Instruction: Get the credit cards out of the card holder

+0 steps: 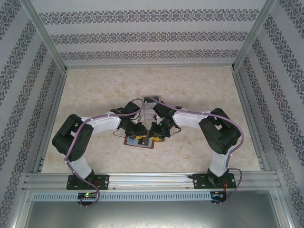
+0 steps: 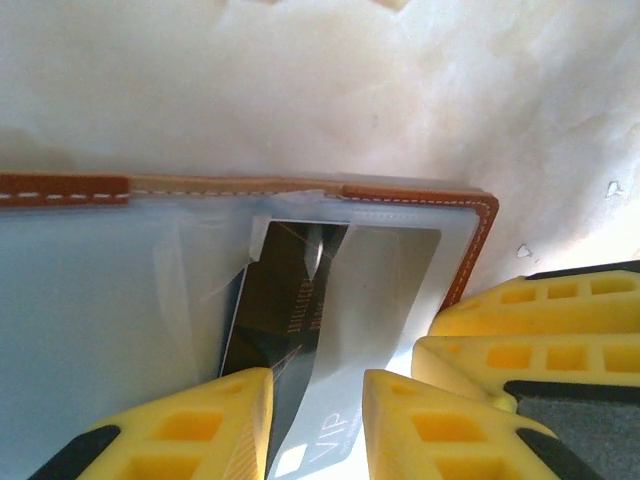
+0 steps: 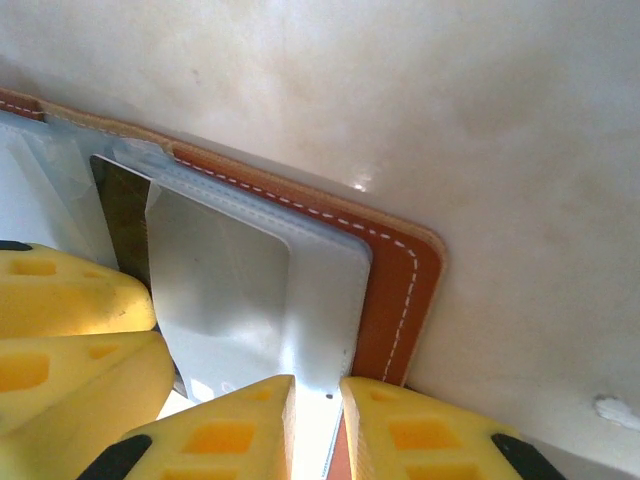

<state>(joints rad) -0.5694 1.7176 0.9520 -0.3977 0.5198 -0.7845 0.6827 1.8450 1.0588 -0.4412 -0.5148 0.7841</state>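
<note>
The brown leather card holder (image 1: pixel 129 141) lies open on the table between both arms, its grey-blue pockets (image 2: pixel 100 300) facing up. A dark card (image 2: pixel 285 310) and a pale card printed "VIP" (image 2: pixel 375 300) stick out of the right-hand pocket. My left gripper (image 2: pixel 318 425) is open, one yellow finger on each side of these cards where they leave the pocket. My right gripper (image 3: pixel 320 430) has its jaws drawn close on the right edge of the card holder (image 3: pixel 395 300), with the pale pocket panel (image 3: pixel 260 290) running up between them.
A clear slotted rack (image 1: pixel 152 105) stands just behind the grippers, towards the back of the table. The right gripper's fingers (image 2: pixel 530 330) crowd in right beside the left one's. Patterned walls and metal posts enclose the marbled tabletop (image 1: pixel 95 90).
</note>
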